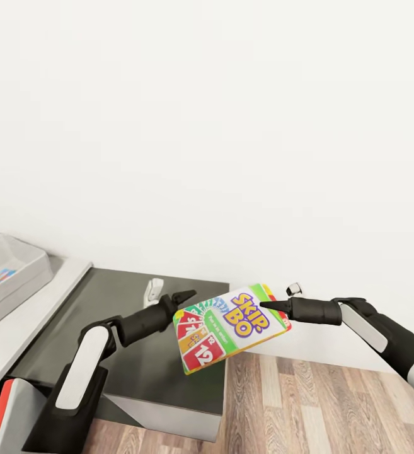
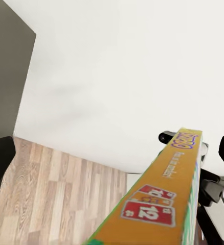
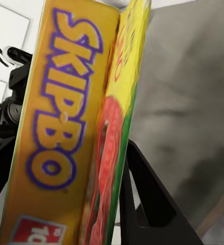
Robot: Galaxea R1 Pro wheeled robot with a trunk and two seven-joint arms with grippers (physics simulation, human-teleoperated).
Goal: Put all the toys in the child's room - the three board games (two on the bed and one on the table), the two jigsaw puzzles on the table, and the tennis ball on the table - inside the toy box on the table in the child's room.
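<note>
SKIP-BO box between both hands, above cabinet; toy box far left.

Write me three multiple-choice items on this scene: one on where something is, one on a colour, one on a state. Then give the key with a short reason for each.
1. Where is the toy box?
A. On the wood floor
B. On the pale table at the robot's left
C. On the dark cabinet top

2. What colour are the letters of "SKIP-BO" on the board game?
A. Purple
B. Black
C. White

3. How is the board game held?
A. Lying flat on the dark cabinet
B. In the air between the left gripper and the right gripper
C. Resting inside the toy box

Key:
1 B: the head view shows the grey tray on the pale table, beyond the left arm.
2 A: the letters read purple on yellow.
3 B: a gripper meets each end of the box, which hangs tilted above the cabinet's edge and the wood floor.
</note>
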